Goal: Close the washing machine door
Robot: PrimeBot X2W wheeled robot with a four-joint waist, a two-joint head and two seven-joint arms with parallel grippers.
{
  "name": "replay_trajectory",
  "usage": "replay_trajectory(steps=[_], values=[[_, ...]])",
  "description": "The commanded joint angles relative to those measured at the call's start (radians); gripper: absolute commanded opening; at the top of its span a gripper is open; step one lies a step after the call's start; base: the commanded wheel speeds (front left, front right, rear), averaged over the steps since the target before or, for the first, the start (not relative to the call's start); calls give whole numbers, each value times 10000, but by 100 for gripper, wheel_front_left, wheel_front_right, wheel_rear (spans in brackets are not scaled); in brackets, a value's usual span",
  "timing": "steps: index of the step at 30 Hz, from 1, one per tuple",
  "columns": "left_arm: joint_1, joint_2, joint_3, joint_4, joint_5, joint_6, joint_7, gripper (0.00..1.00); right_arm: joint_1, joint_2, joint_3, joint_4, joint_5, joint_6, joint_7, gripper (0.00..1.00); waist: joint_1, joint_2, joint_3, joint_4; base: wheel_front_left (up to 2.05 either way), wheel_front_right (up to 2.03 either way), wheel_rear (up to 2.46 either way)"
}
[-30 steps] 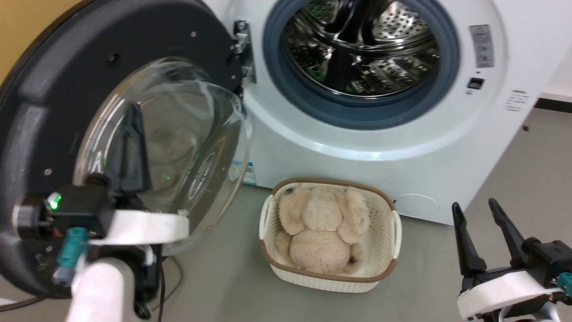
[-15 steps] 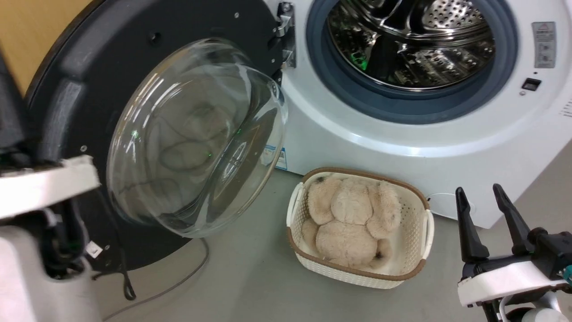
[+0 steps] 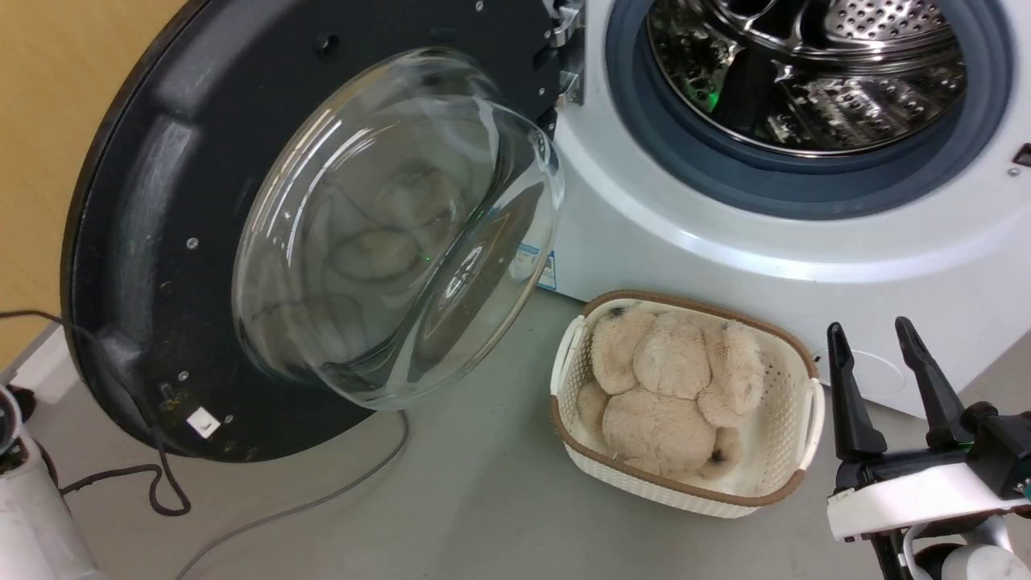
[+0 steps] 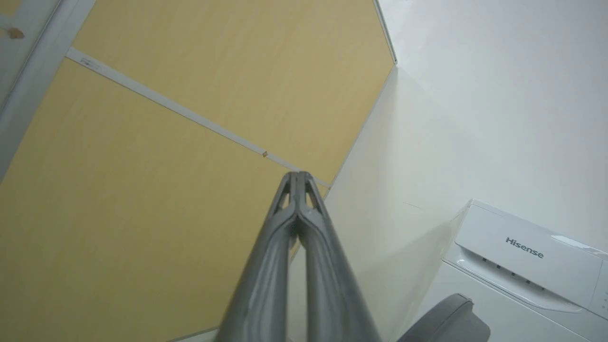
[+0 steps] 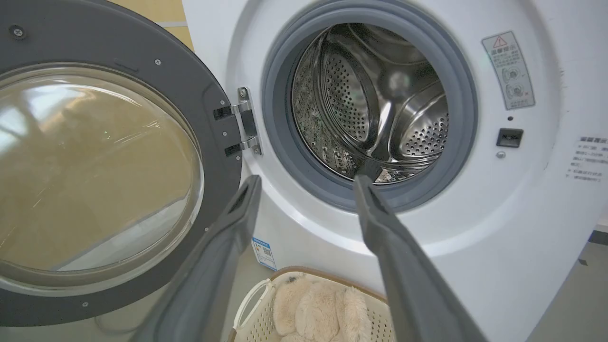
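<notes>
The washing machine door (image 3: 145, 242) stands wide open at the left, black rim toward me and the clear glass bowl (image 3: 395, 225) bulging out. Its metal hinge (image 3: 564, 32) joins it to the white machine front (image 3: 725, 242); the steel drum (image 3: 813, 72) lies open behind the blue-grey ring. The right wrist view shows the door (image 5: 95, 166) and hinge (image 5: 244, 123) left of the drum (image 5: 375, 104). My right gripper (image 3: 868, 329) (image 5: 308, 183) hangs open at the lower right, apart from the machine. My left gripper (image 4: 297, 176) is shut on nothing, pointing at a yellow wall (image 4: 142, 190).
A white basket (image 3: 793, 475) holding a beige plush toy (image 3: 668, 387) sits on the grey floor below the drum opening. A dark cable (image 3: 161, 483) loops on the floor under the door. My pale left forearm (image 3: 28, 515) is at the bottom left corner.
The head camera has turned left, shifting the whole scene right. My left arm has drawn away from in front of the door glass to the bottom left corner. The right gripper stays open.
</notes>
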Motion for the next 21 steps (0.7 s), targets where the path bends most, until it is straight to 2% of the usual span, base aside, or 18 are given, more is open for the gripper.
replay_trajectory(steps=[1,6,7,14,21], values=[[-313,18,404,416,-651,90,250,0,-200,22,-32,6,68,-5,-106,100,-1,-1,76,132,0,0,0],[-431,85,1060,1689,-2165,213,1356,0,-244,23,-133,3,118,-5,-210,100,-1,-1,177,352,0,0,0],[-431,85,1060,1689,-2165,213,1356,0,-244,23,-133,3,118,-5,-210,100,-1,-1,177,352,0,0,0],[-224,138,1519,3269,-3994,-285,3100,0,-276,25,-301,-46,184,-6,-356,100,-1,-1,325,659,0,0,0],[71,-98,1642,4534,-5215,-616,4216,0,-369,27,-440,-105,264,-6,-502,100,-1,-1,518,968,0,0,0]])
